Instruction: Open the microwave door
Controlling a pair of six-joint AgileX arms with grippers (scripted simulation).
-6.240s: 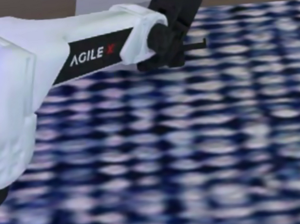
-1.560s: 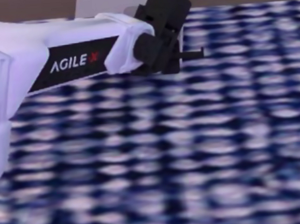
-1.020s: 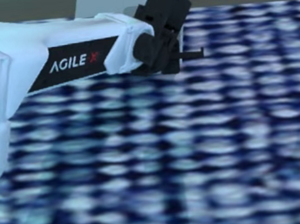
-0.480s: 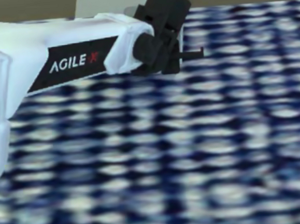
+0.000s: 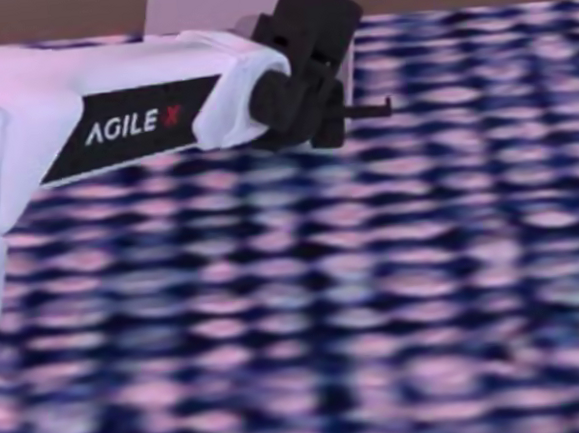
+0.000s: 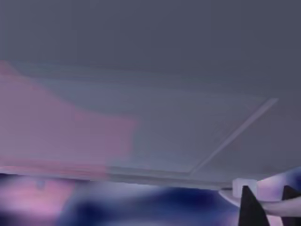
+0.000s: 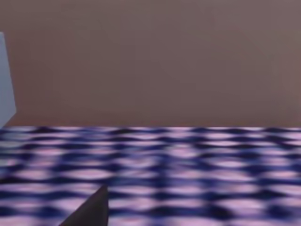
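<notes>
The microwave (image 5: 212, 0) is a pale box at the table's far edge, mostly hidden by my left arm. My left gripper (image 5: 308, 65) sits at its front right. In the left wrist view the microwave door (image 6: 164, 122) fills the picture, a flat grey panel with a paler window. My left gripper (image 6: 269, 207) has its two dark fingertips on either side of the pale handle (image 6: 244, 184) at the door's edge and is shut on it. My right gripper (image 7: 99, 212) is parked out of the top view, and a pale corner of the microwave (image 7: 4, 80) shows in its wrist view.
A blue-and-white woven cloth (image 5: 376, 290) covers the table. A plain brown wall (image 7: 164, 56) stands behind the table's far edge.
My left arm and its gripper have shifted a little to the left and slightly nearer over the last half second, continuing a leftward drift from earlier frames. The right arm has not moved.
</notes>
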